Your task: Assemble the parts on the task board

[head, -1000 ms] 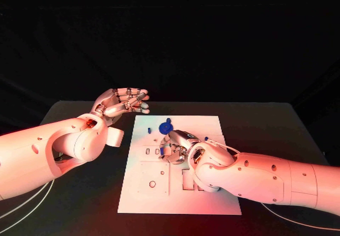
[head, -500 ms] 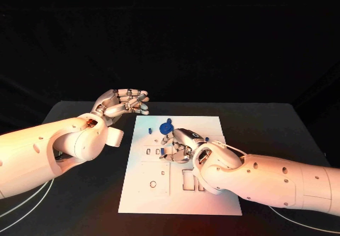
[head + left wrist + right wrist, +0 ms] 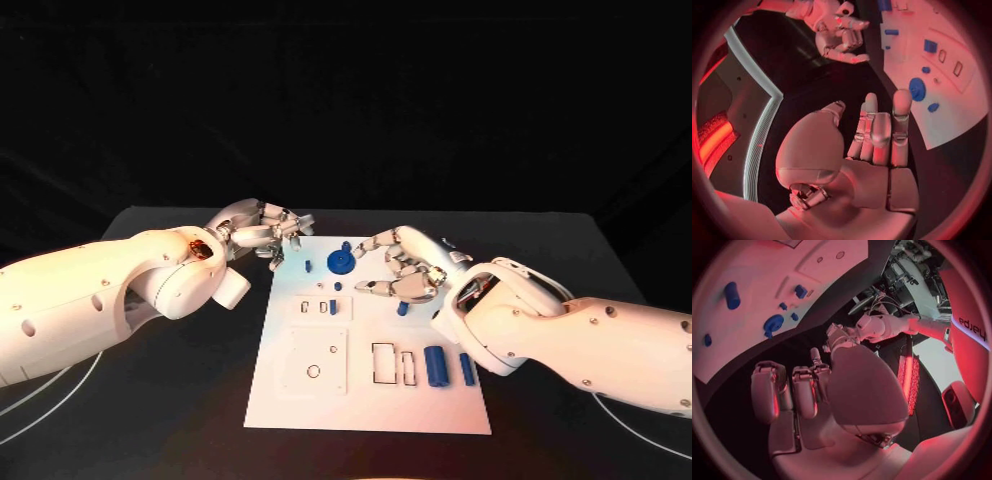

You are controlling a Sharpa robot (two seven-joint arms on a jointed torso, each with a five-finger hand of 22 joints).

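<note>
The white task board (image 3: 296,395) lies mid-table. A round blue disc (image 3: 340,262) and a small blue peg (image 3: 306,266) sit at its far end. A blue piece (image 3: 335,306) stands in a slot near the middle, and two oblong blue parts (image 3: 437,367) lie side by side toward the right edge. My right hand (image 3: 411,265) hovers over the board's far right part, fingers loosely bent and holding nothing. My left hand (image 3: 267,232) hangs just off the far left corner, also holding nothing. In the left wrist view its fingers (image 3: 879,132) are extended, with the disc (image 3: 917,89) beyond them.
Black table (image 3: 159,400) surrounds the board on all sides. A white cable (image 3: 43,425) runs along the near left, another at the near right (image 3: 635,455). Both forearms reach in over the table's sides.
My right hand has lifted off the board's middle and moved toward the far right, uncovering the oblong blue parts. My left hand has dropped nearer the board's far left corner.
</note>
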